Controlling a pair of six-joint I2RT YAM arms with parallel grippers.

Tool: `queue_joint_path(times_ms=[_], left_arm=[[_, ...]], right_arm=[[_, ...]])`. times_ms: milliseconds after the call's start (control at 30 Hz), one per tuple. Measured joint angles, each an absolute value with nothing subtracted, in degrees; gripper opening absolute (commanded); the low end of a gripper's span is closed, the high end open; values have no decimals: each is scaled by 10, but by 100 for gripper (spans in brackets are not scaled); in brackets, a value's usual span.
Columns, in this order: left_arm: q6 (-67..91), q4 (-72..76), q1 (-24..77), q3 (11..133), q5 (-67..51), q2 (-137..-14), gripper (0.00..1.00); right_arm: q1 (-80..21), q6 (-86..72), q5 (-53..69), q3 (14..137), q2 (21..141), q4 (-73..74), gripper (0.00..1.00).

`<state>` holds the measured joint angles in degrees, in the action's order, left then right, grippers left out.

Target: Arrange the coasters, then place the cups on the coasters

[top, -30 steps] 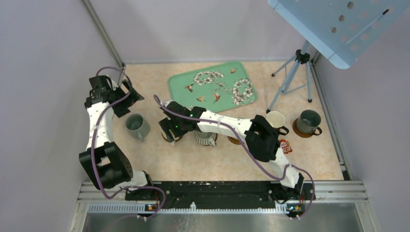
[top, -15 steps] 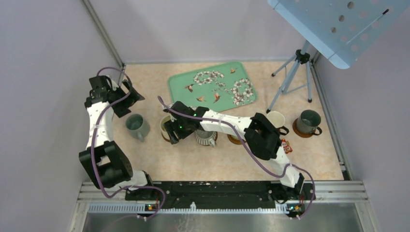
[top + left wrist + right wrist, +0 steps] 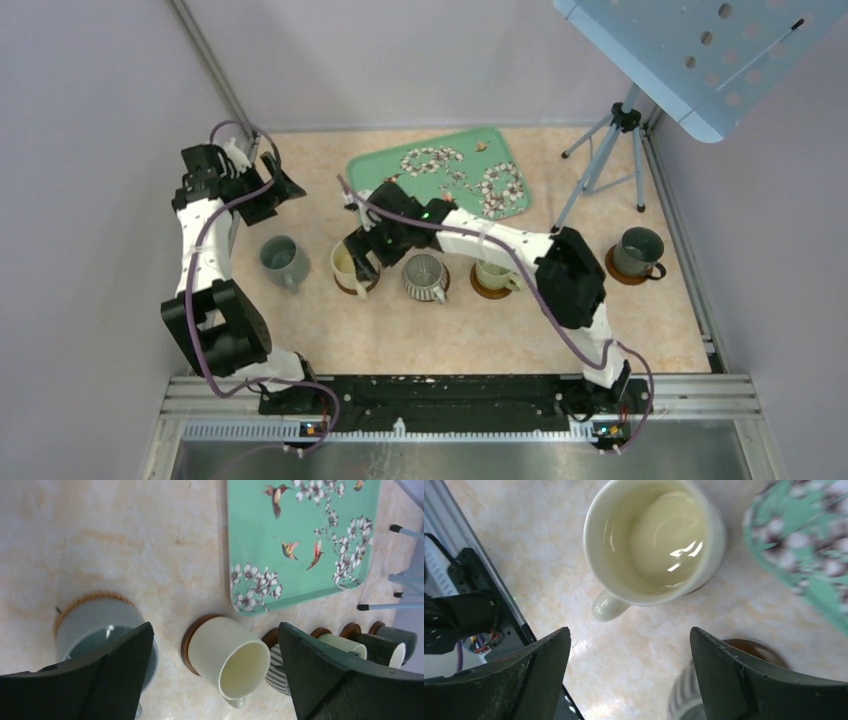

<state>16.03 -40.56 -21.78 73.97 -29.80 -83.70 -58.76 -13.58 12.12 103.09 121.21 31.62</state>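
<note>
Top external view: the cream cup (image 3: 345,264) sits on a brown coaster (image 3: 188,641), in a row on the surface (image 3: 400,335). The right tool (image 3: 362,262) hangs just above it, fingers wide apart, holding nothing. The ribbed cup (image 3: 425,272), green cup (image 3: 492,272) and dark cup (image 3: 638,248) each sit on a coaster too. The grey cup (image 3: 281,256) sits on a tan coaster (image 3: 90,597). The left tool (image 3: 280,188) is spread wide and empty, near the back. A sixth cup may hide behind the right arm (image 3: 570,280); I cannot tell. The job looks nearly done.
</note>
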Motion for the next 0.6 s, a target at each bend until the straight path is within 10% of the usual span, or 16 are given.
queue_joint_path(times_ms=[333,600], left_arm=[[-21,-414,-94,894,-290,-975,96],[-92,-416,23,911,-234,-1082,50]], right_arm=[[-366,-69,175,982,1089,283,72],[-283,-19,94,936,1099,284,57]])
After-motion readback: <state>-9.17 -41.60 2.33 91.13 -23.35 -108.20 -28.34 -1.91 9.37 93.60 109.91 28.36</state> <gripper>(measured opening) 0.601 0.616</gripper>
